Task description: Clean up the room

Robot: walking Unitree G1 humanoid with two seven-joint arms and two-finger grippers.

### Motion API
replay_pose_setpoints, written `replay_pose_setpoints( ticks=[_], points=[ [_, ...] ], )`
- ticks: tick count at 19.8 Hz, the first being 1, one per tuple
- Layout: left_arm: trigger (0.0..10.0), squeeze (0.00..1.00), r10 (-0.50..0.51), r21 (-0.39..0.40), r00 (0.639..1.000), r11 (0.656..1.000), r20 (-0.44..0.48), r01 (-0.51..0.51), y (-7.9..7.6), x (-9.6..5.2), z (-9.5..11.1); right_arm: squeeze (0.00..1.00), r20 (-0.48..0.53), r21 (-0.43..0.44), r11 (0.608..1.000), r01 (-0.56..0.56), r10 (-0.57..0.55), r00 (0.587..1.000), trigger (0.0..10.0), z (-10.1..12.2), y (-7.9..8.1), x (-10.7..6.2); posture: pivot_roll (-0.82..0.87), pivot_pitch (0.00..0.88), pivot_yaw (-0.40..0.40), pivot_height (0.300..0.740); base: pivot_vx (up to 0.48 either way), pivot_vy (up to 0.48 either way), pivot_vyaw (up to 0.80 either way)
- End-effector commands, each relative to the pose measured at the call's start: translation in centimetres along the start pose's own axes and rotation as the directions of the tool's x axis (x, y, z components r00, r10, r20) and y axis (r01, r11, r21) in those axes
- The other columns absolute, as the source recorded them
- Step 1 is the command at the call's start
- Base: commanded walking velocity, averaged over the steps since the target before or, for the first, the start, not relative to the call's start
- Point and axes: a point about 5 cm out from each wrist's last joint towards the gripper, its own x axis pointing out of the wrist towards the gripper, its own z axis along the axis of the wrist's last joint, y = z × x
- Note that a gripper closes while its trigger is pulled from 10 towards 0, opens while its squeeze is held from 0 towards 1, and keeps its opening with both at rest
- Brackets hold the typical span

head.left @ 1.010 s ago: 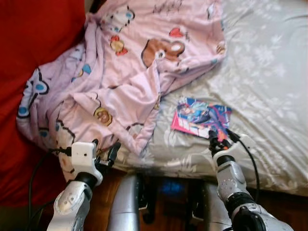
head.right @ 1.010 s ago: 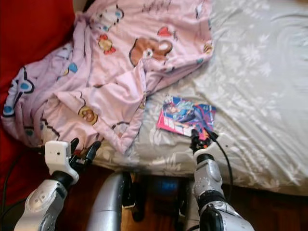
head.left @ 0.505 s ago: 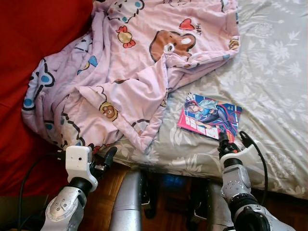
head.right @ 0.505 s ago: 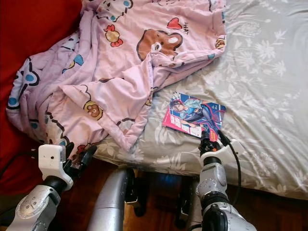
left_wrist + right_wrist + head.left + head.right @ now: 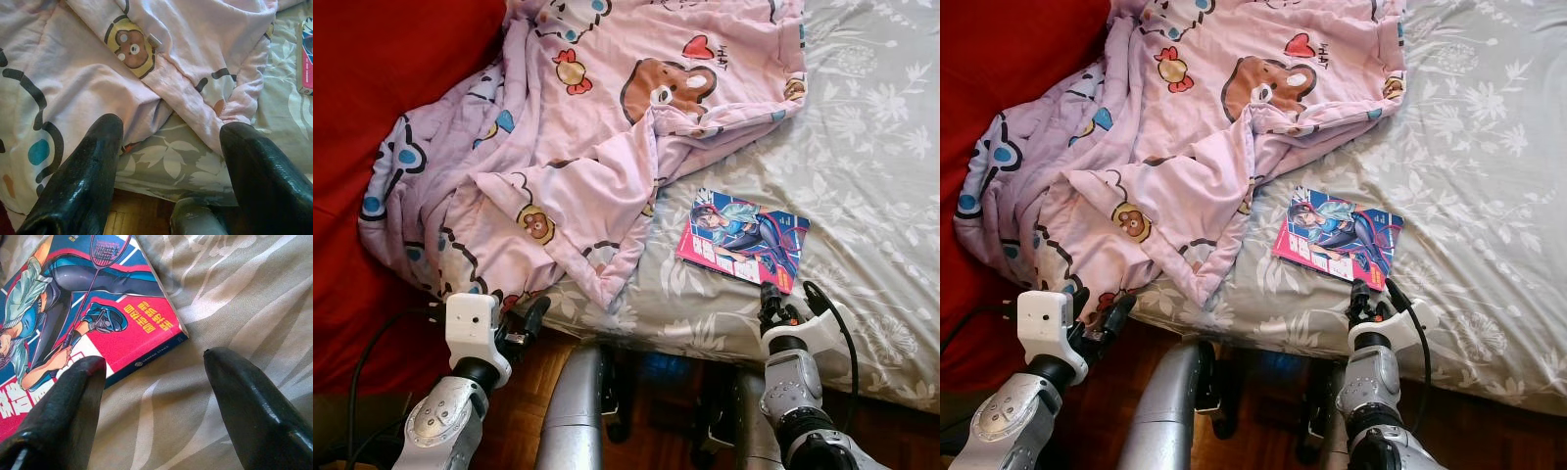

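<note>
A pink and blue comic book (image 5: pixel 744 240) lies flat on the grey flowered bedsheet (image 5: pixel 862 147). My right gripper (image 5: pixel 775 305) hovers open just short of the book's near corner; in its wrist view the book (image 5: pixel 73 308) lies beyond the spread fingers (image 5: pixel 244 396). A crumpled pink cartoon blanket (image 5: pixel 587 127) covers the bed's left half and hangs over the near edge. My left gripper (image 5: pixel 530 318) stands open at the bed's edge below the blanket's hanging hem (image 5: pixel 186 93), holding nothing.
A red cloth (image 5: pixel 382 108) rises at the left beside the blanket. Wooden floor (image 5: pixel 651 431) shows below the bed's near edge, between my arms. The right half of the bedsheet is bare.
The camera has tipped slightly, so the whole scene slid up and right. My right gripper sits a little lower, nearer the bed's edge and farther from the book. The left gripper shifted slightly too.
</note>
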Motion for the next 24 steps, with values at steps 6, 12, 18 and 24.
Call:
replay_pose_setpoints(
  ticks=[6,12,18,24],
  points=[
    [10.0,0.00,0.023,0.002,0.999,1.000,-0.031,-0.023,0.6,-0.7,-0.3,0.00,-0.011,0.051,0.999,-0.016,0.017,1.000,10.0,-0.2,1.0,0.4,0.24,0.507,0.139,0.635,0.000,0.000,0.00],
    [10.0,0.00,0.021,0.005,0.999,1.000,-0.032,-0.021,0.6,-0.8,-0.3,0.00,-0.032,0.091,0.995,0.047,-0.045,0.998,10.0,-0.8,-0.8,-0.4,0.25,0.504,0.147,0.635,0.000,0.000,0.00],
    [10.0,0.00,0.013,0.013,1.000,1.000,-0.022,-0.013,0.4,-1.1,0.4,0.00,-0.026,0.108,0.993,0.046,-0.043,0.999,10.0,-0.3,-0.8,-0.1,0.28,0.525,0.171,0.635,0.000,0.000,0.00],
    [10.0,0.00,0.008,0.010,1.000,1.000,-0.025,-0.008,0.1,-1.2,0.5,0.00,-0.015,0.136,0.991,0.016,-0.014,1.000,10.0,0.6,0.2,0.7,0.29,0.530,0.173,0.635,0.000,0.000,0.00]
  ],
)
